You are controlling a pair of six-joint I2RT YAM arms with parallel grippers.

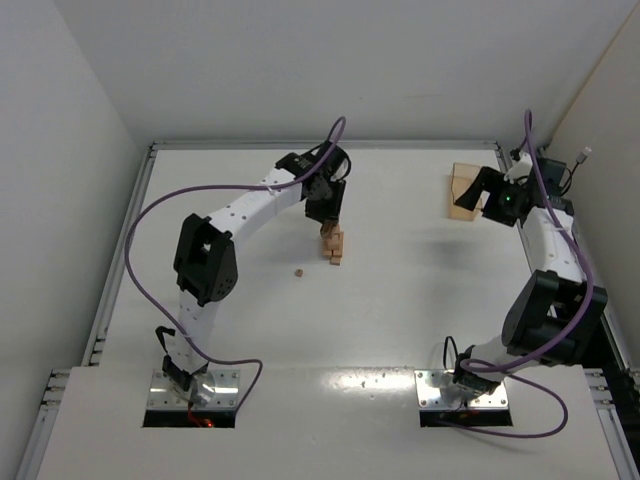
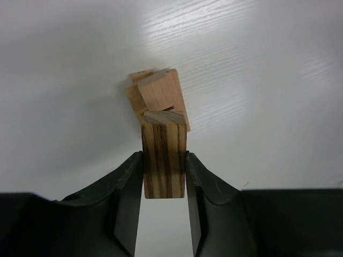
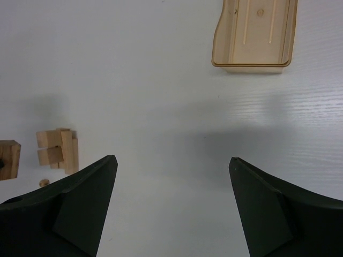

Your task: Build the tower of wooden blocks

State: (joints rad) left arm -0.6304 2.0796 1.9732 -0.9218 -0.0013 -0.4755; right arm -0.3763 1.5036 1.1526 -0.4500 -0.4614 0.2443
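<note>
The wood block tower (image 1: 333, 248) is a small stack of light-tan blocks in the middle of the table, also seen from above in the left wrist view (image 2: 158, 95) and at the left of the right wrist view (image 3: 58, 150). My left gripper (image 2: 164, 159) hangs just above the stack (image 1: 325, 218), shut on a darker striped wooden block (image 2: 164, 160) that stands upright between the fingers; this block also shows at the left edge of the right wrist view (image 3: 8, 159). My right gripper (image 3: 172, 160) is open and holds nothing, far right near the tray (image 1: 490, 197).
A shallow tan plastic tray (image 1: 461, 191) lies at the back right, with a tiny round mark in its floor. A small wooden peg (image 1: 298, 271) lies on the table left of the stack. A raised rail borders the table (image 1: 150, 150).
</note>
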